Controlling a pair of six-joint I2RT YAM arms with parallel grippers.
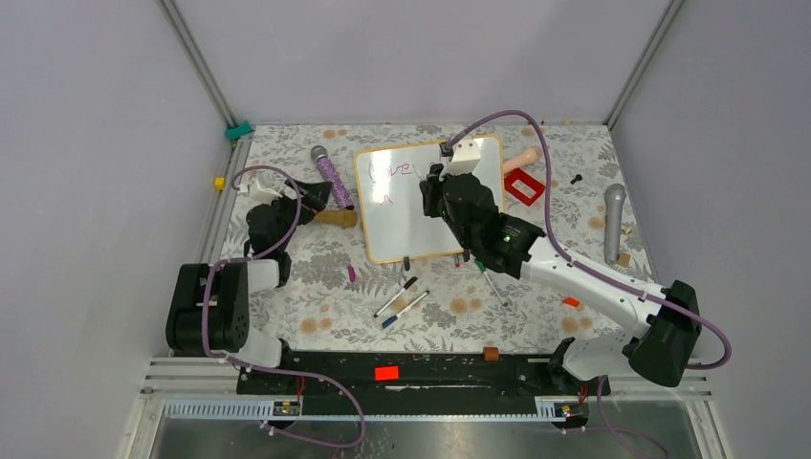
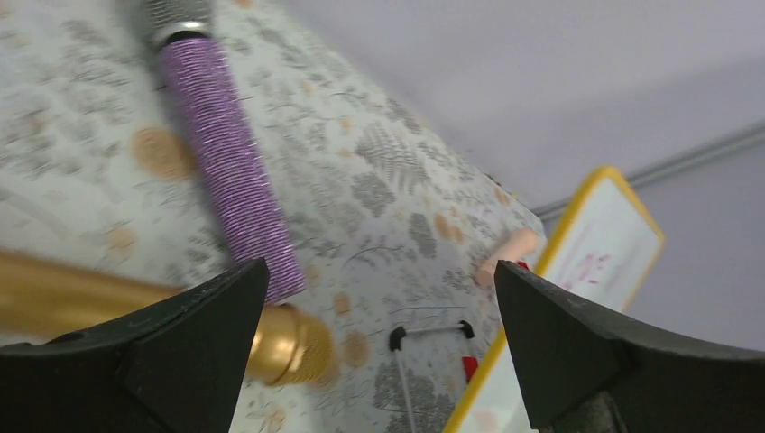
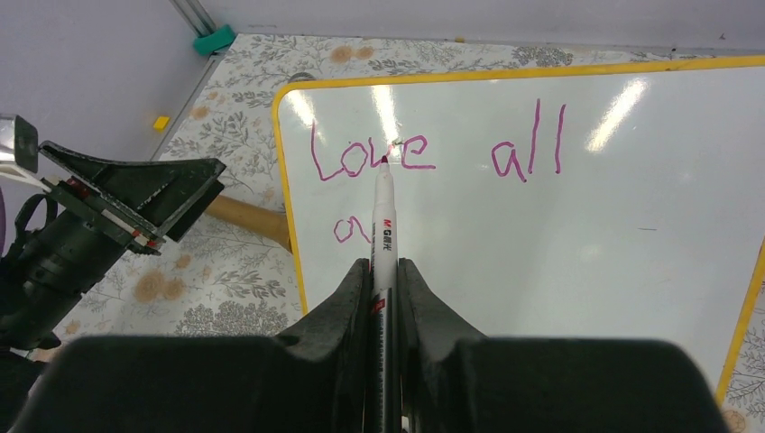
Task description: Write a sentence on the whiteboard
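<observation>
1. The sentence (image 3: 433,153) read "Love all" on the whiteboard (image 1: 402,225) at the table's (image 1: 316,306) 12 o'clock.
2. The right pincer (image 3: 385,280) clamped a marker (image 3: 385,234), tip near "Love".
3. The left pincer (image 2: 379,307) gaped empty at the whiteboard's 9 o'clock.

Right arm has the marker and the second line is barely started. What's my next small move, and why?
Probably bring the marker tip just right of the loop starting line two and write the next letters. The right gripper grips it, "Love all" looks complete on the whiteboard, and only that loop sits below it.
</observation>
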